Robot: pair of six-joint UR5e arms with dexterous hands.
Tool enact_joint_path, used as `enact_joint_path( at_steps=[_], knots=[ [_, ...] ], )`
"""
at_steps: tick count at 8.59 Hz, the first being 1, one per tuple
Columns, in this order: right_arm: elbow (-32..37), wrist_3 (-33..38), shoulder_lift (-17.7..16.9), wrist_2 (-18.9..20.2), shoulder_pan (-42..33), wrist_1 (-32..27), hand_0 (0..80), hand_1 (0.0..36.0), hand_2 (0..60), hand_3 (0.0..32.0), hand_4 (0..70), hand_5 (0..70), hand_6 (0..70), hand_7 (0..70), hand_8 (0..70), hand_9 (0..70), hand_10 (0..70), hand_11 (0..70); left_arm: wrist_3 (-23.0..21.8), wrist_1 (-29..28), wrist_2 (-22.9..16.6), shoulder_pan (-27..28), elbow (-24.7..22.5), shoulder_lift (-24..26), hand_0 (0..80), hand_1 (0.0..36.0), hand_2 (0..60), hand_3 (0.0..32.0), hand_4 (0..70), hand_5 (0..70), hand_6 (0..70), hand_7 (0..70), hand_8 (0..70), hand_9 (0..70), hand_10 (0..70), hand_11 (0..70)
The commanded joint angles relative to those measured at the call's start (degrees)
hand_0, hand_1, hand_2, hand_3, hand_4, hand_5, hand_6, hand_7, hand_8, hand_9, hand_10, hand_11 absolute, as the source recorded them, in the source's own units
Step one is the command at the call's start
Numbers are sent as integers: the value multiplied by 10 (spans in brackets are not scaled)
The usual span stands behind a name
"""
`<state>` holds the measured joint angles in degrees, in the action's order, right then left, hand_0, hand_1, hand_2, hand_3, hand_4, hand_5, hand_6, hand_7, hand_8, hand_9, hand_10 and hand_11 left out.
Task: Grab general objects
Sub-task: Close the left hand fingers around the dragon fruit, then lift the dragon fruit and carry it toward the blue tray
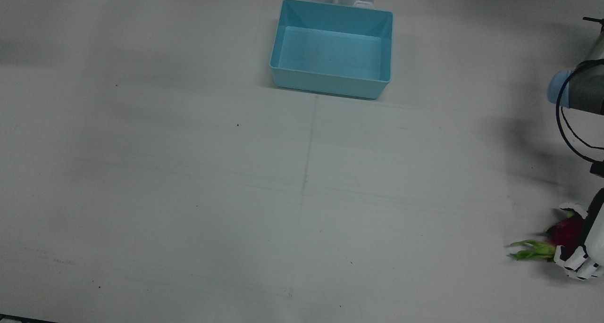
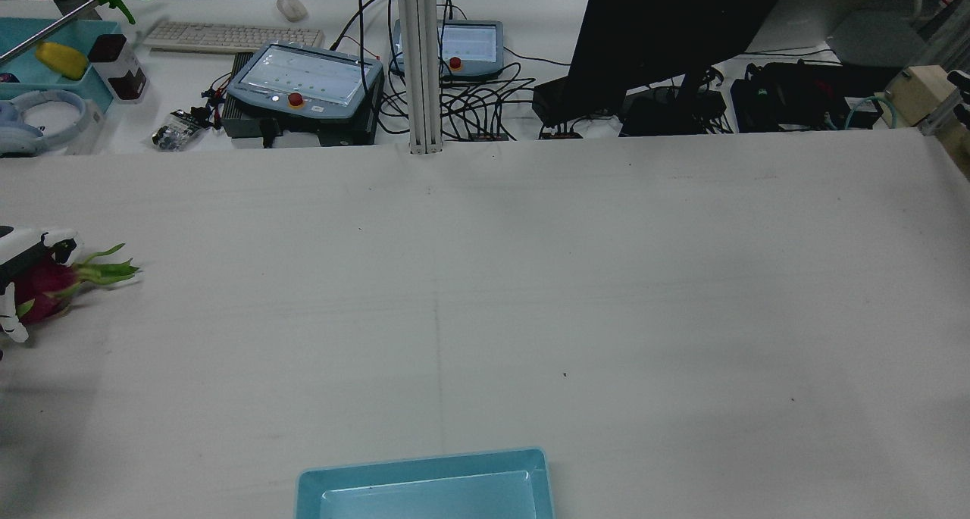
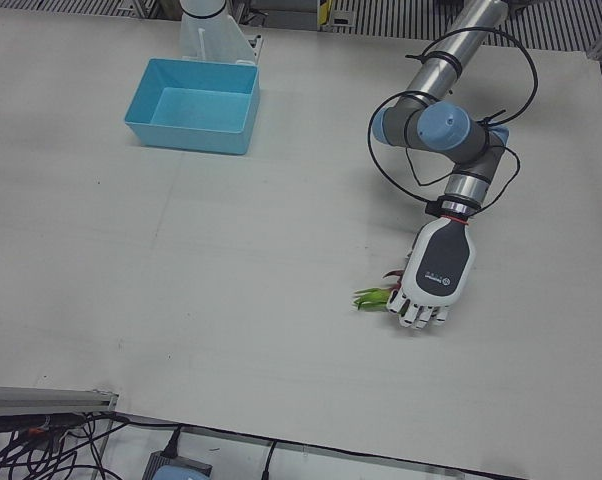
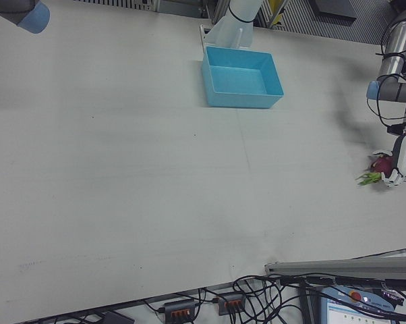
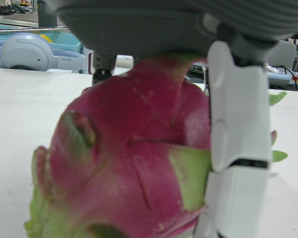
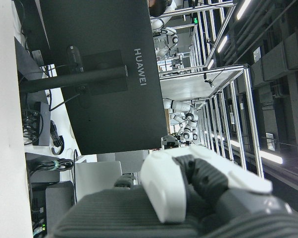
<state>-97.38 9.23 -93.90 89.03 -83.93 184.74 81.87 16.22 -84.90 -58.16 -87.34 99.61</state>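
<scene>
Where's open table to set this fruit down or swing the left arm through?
Nearly all the table is bare: the whole stretch between the blue bin and the left robot hand, and everything on the robot's right half. The bin itself is empty. The only crowded spot is the table's left edge, where the hand closes on the dragon fruit.

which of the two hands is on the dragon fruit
The left hand, at the table's edge far from the light blue plastic bin; its white fingers wrap the magenta, green-tipped dragon fruit. The right hand touches nothing.
</scene>
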Motion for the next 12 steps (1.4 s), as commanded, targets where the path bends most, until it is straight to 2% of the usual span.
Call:
enact_joint_path(
  at_steps=[1, 2, 3, 4, 5, 6, 7, 8, 10, 11, 12],
  knots=[
    [0, 0, -1, 0, 0, 0, 0, 0, 0, 0, 0, 0, 0, 0, 0, 0, 0, 0, 2, 7, 22, 1, -2, 0, 800, 360, 600, 64, 0, 700, 320, 700, 460, 522, 377, 563],
    [0, 0, 0, 0, 0, 0, 0, 0, 0, 0, 0, 0, 0, 0, 0, 0, 0, 0, 3, 14, 28, 2, -2, 3, 800, 360, 600, 6, 0, 700, 386, 700, 519, 605, 439, 650],
    [0, 0, -1, 0, 0, 0, 0, 0, 0, 0, 0, 0, 0, 0, 0, 0, 0, 0, 4, 17, 28, 2, -2, 4, 800, 360, 600, 0, 7, 700, 452, 700, 586, 695, 509, 700],
    [0, 0, -1, 0, 0, 0, 0, 0, 0, 0, 0, 0, 0, 0, 0, 0, 0, 0, 4, 17, 29, 0, -7, 4, 800, 360, 600, 0, 22, 700, 502, 700, 638, 700, 553, 700],
    [0, 0, 0, 0, -1, 0, 0, 0, 0, 0, 0, 0, 0, 0, 0, 0, 0, 0, 4, 17, 44, -3, -39, -3, 800, 360, 600, 0, 33, 700, 536, 700, 678, 700, 587, 700],
    [0, 0, -1, 0, -1, 0, 0, 0, 0, 0, 0, 0, 0, 0, 0, 0, 0, 0, 4, 17, 68, -3, -74, -25, 800, 360, 600, 0, 49, 700, 591, 700, 700, 700, 641, 700],
    [0, 0, 0, 0, -1, 0, 0, 0, 0, 0, 0, 0, 0, 0, 0, 0, 0, 0, 4, 16, 71, -3, -104, -40, 800, 360, 600, 0, 87, 700, 674, 700, 700, 700, 700, 700],
    [-1, 0, -1, 0, -1, 0, 0, 0, 0, 0, 0, 0, 0, 0, 0, 0, 0, 0, 1, 16, 69, -5, -127, -43, 800, 360, 600, 0, 108, 700, 700, 700, 700, 700, 700, 700],
    [-1, 0, 0, 0, -1, 1, 0, 0, 0, 0, 0, 0, 0, 0, 0, 0, 0, 0, -4, 13, 51, -5, -178, -42, 800, 360, 600, 0, 112, 700, 700, 700, 700, 700, 700, 700],
    [-1, 0, 0, 0, -1, 1, 0, 0, 0, 0, 0, 0, 0, 0, 0, 0, 0, 0, -5, 13, 15, -3, -197, -36, 800, 360, 600, 0, 110, 700, 700, 700, 700, 700, 700, 700],
    [-1, 0, 0, 0, -1, 0, 0, 0, 0, 0, 0, 0, 0, 0, 0, 0, 0, 0, -32, -6, -17, 1, -196, -31, 800, 360, 600, 0, 110, 700, 693, 700, 700, 700, 700, 700]
  ],
)
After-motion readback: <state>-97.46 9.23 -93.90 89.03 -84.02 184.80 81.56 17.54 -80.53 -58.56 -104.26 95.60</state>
